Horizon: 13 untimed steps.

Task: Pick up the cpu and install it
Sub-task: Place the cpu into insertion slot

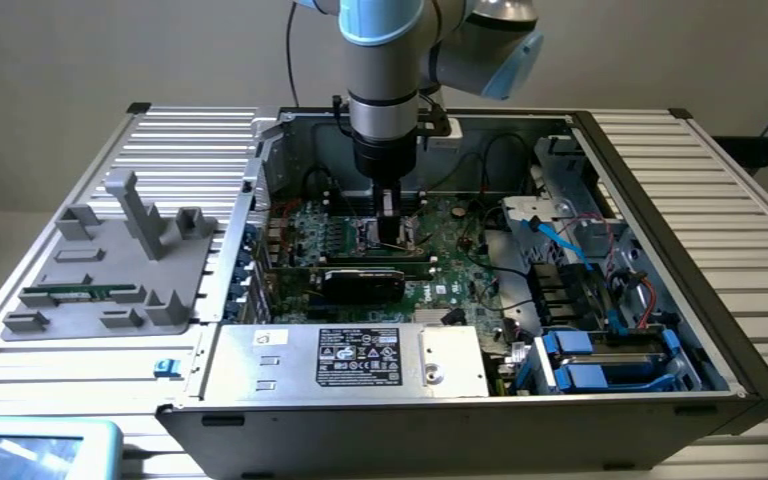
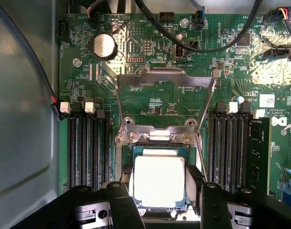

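Cpu [image 2: 159, 181] pinched over the open socket [image 2: 159, 137].
Hidden under the gripper [image 1: 395, 228] in the exterior view, low inside the computer case [image 1: 357, 375]. Sat squarely between the fingers [image 2: 122, 205], clasped at two opposite edges, one edge partly masked by the gripper body; load plate [image 2: 165, 95] raised beyond.

Exterior overlooks the case [image 1: 491, 440]; wrist hovers close above its motherboard [image 2: 155, 102].

The ribbed table [image 1: 744, 230] carries an open computer case [image 1: 424, 430], a grey tray [image 1: 91, 275] and perhaps a blue clip [image 1: 163, 367].
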{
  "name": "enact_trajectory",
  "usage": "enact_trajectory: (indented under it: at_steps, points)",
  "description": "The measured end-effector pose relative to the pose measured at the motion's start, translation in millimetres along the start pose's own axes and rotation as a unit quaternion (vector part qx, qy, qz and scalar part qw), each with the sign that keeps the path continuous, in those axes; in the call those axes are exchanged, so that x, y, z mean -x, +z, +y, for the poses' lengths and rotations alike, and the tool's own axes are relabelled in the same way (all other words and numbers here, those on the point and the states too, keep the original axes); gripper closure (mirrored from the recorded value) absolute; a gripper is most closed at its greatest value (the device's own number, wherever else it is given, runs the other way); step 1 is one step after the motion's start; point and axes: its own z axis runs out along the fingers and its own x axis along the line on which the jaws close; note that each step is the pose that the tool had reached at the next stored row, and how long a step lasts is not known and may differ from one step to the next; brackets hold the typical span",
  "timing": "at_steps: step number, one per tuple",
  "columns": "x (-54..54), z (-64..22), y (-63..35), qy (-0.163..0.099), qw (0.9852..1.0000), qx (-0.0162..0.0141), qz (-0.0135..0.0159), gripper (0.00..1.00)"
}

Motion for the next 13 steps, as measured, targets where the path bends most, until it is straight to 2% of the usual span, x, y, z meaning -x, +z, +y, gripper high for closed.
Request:
enact_trajectory:
  at_steps: [13]
  points:
    - [0.1, -0.6, 0.9, 0.0, 1.0, 0.0, 0.0, 0.47]
